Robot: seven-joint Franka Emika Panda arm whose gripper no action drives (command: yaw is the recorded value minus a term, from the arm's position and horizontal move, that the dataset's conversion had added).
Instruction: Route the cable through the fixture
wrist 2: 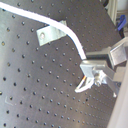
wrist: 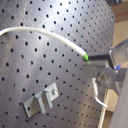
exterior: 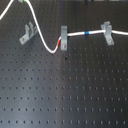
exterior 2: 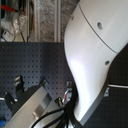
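In the first exterior view, your cable [exterior: 75, 35] is running through two clips and arching limply over the forked fixture [exterior: 27, 34] at the first exterior view's left, unseated; it looks light and floppy. The second exterior view is showing mostly the arm. In both wrist views your gripper [wrist: 102, 59] is pinching the cable near its green mark, a sensible hold partway along its length.
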